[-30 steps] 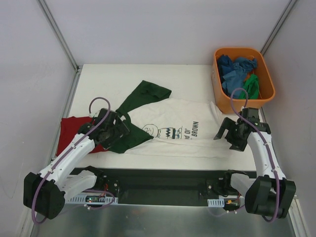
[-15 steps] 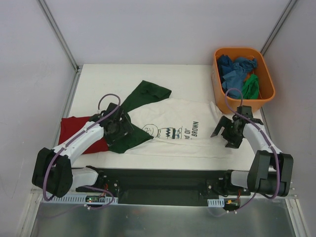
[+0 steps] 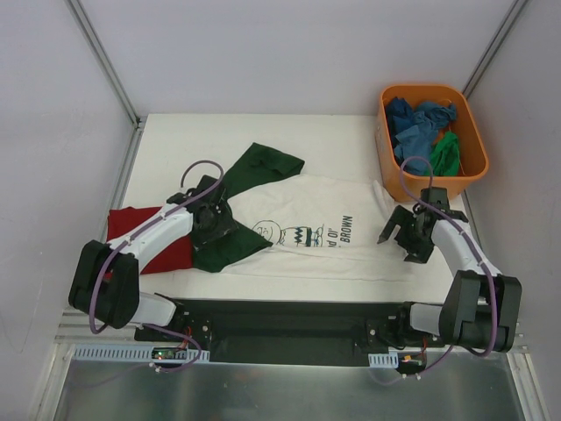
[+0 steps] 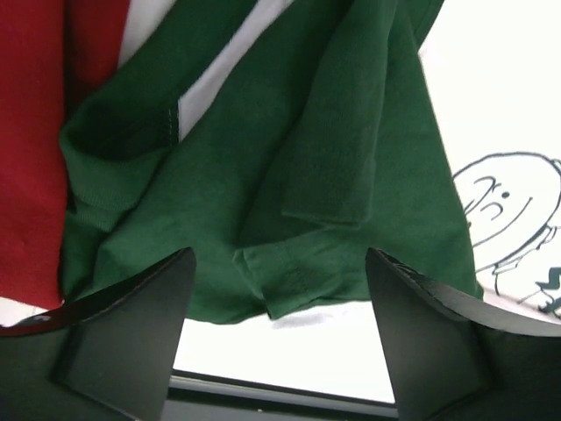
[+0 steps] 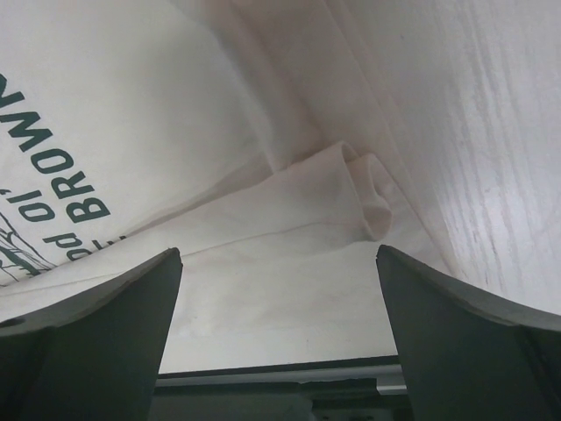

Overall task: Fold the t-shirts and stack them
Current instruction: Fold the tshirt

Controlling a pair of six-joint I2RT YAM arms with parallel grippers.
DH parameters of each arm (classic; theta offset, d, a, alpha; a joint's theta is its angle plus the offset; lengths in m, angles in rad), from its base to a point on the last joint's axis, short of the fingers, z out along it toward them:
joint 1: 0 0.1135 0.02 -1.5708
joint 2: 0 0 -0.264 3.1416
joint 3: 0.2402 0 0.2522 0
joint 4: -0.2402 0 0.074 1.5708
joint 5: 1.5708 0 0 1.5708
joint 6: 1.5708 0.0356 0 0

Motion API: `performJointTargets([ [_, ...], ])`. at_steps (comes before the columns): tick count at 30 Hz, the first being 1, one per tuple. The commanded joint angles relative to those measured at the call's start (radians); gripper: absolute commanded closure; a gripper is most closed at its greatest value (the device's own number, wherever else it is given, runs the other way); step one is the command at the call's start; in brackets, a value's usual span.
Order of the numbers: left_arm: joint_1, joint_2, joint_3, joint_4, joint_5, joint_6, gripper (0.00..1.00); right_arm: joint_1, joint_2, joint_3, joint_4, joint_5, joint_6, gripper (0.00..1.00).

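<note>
A white t-shirt [image 3: 316, 228] with dark green sleeves and a black cartoon print lies spread across the table's middle. One green sleeve [image 3: 259, 165] points to the back; the other [image 3: 230, 248] lies near the front left. A dark red t-shirt [image 3: 131, 230] lies at the left, partly under my left arm. My left gripper [image 3: 213, 230] is open over the near green sleeve [image 4: 289, 175], holding nothing. My right gripper [image 3: 396, 244] is open over the shirt's right hem [image 5: 289, 219], holding nothing.
An orange tub [image 3: 391, 167] at the back right holds blue [image 3: 415, 123] and green [image 3: 447, 151] shirts. The table's front edge [image 3: 307, 289] runs just below the white shirt. White walls enclose the table on three sides.
My left arm has lowered and shifted slightly right, bringing its open gripper over the near green sleeve. My right gripper has shifted slightly over the shirt's right hem. The shirts have not moved.
</note>
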Motion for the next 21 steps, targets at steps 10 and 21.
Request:
performJointTargets([
  [10, -0.008, 0.188, 0.15, 0.005, -0.037, 0.088, 0.69, 0.005, -0.109, 0.07, -0.13, 0.121, -0.03, 0.03],
  [21, -0.007, 0.102, 0.171, 0.008, -0.138, 0.09, 1.0, 0.039, -0.168, 0.072, -0.115, 0.055, -0.1, 0.02],
])
